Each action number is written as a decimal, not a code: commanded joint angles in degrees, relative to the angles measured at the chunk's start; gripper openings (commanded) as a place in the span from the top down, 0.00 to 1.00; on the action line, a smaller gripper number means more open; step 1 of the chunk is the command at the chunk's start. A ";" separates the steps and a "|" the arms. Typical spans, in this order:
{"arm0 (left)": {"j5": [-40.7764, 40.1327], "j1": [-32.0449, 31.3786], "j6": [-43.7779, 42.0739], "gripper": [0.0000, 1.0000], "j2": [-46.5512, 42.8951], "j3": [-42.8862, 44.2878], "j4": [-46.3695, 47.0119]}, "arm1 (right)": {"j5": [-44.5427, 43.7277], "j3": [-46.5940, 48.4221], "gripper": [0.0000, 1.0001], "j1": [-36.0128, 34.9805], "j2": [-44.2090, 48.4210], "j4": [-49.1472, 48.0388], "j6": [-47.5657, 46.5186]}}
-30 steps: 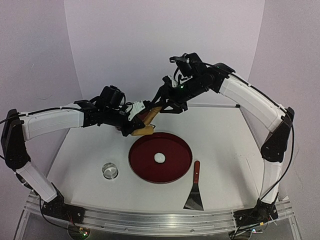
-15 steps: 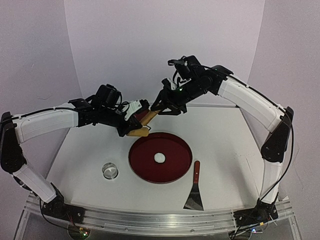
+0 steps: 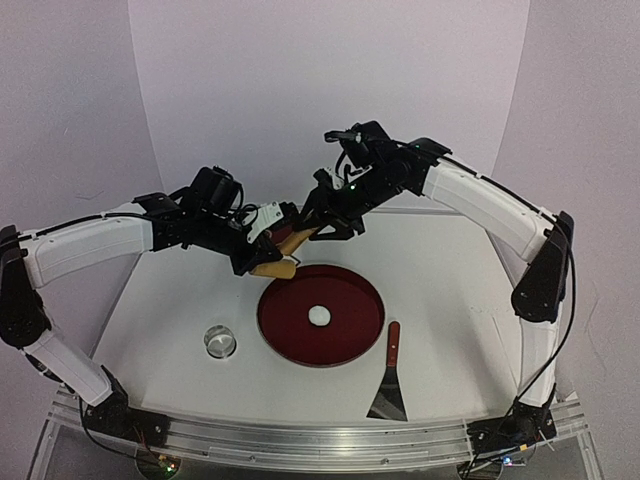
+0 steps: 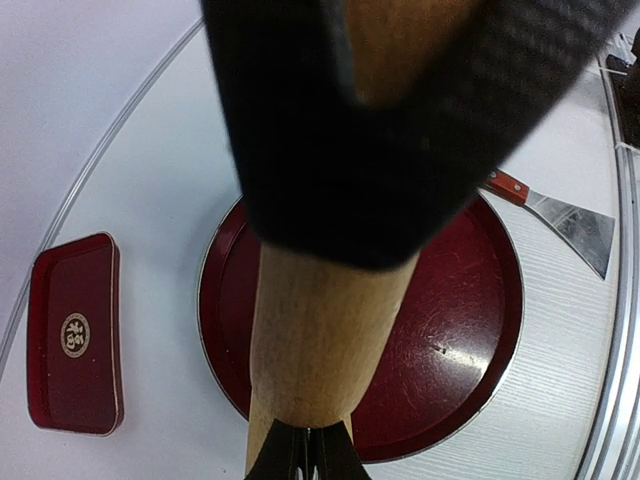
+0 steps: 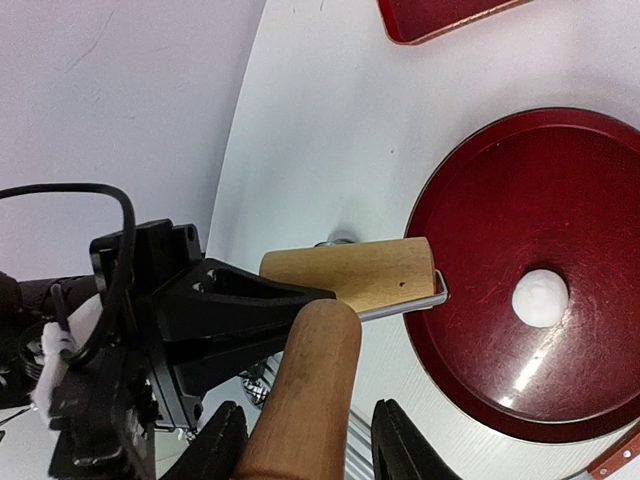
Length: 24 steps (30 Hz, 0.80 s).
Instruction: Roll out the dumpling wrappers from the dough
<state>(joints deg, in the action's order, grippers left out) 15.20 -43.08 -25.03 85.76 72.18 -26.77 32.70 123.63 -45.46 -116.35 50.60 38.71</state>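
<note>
While both arms are reaching in over the far part of the table [image 3: 440,280], the left tool [image 3: 272,238] is clamping tight on the rolling pin [image 3: 280,262] (a short wooden roller on a wire frame, with a wooden handle). It is holding the pin in the air by the far-left rim of the round red tray [image 3: 350,340]. The right tool [image 3: 318,215] is straddling the handle [image 5: 305,390], one finger on each side; whether it is actually pinching the wood I cannot tell. The dough [image 3: 319,315], a small white lump, is sitting in the middle of that tray, well apart from both tools. A ring cutter [image 3: 220,341] is lying left of the tray, a red-handled scraper [image 3: 389,385] is lying at its near right, and a small rectangular red tray [image 4: 72,335] is resting beyond it.
</note>
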 commanded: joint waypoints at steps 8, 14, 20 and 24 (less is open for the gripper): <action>-0.45 -0.47 -5.10 1.00 -1.83 6.74 1.29 | 2.72 -1.89 0.60 0.38 -1.11 1.53 -0.46; -1.71 -0.51 -6.18 1.00 -2.01 6.17 3.09 | 4.98 -2.32 0.69 0.36 -1.86 1.45 -0.27; -2.24 -0.61 -6.96 1.00 0.46 9.05 0.86 | 7.50 -2.96 0.57 -0.21 -2.81 1.51 0.15; -1.28 -0.67 -7.97 1.00 -0.22 8.12 2.31 | 8.53 -2.84 0.54 -0.39 -3.76 1.52 0.14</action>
<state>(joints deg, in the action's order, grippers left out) 11.45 -43.24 -31.64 87.31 75.91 -31.49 39.75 121.71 -45.20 -117.41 50.58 39.03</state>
